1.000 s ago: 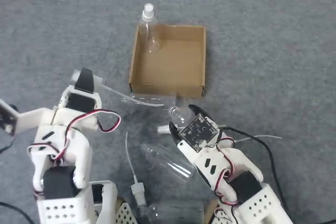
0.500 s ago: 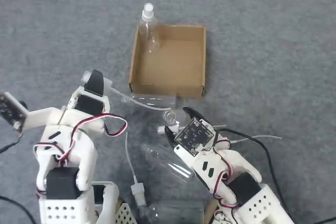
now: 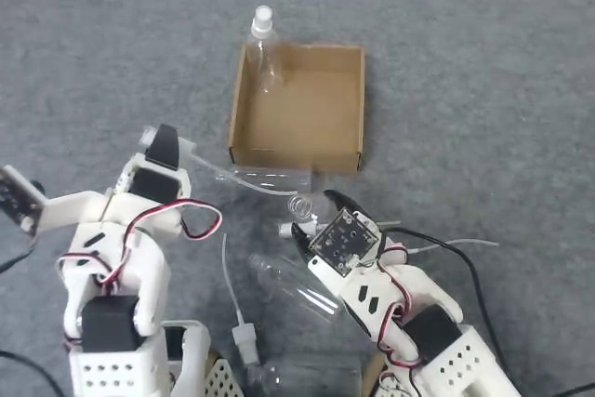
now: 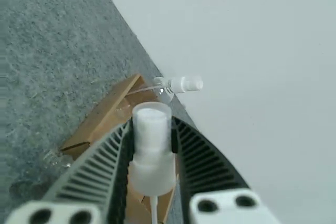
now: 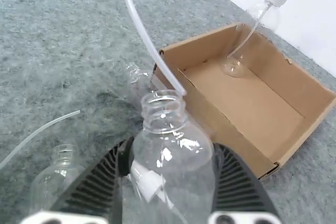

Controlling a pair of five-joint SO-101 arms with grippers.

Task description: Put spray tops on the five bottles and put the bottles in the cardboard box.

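From the 7 o'clock corner the left arm folds up and forward, its left gripper [image 3: 158, 142] pinched tight on a spray top [image 4: 152, 150]. The top's thin tube [image 3: 237, 177] trails out towards 4 o'clock. The right arm leans in from 5 o'clock, elbow low, and its right gripper [image 3: 314, 214] is clamped round an open bottle [image 5: 170, 156], neck tipped towards 11 o'clock. The tube's tip sits right at that bottle's mouth. The cardboard box [image 3: 296, 153] lies at 12 o'clock, just beyond both claws, with a capped bottle [image 3: 263, 48] leaning in its 11 o'clock corner. A bare bottle [image 3: 296, 287] lies on the carpet between the arms.
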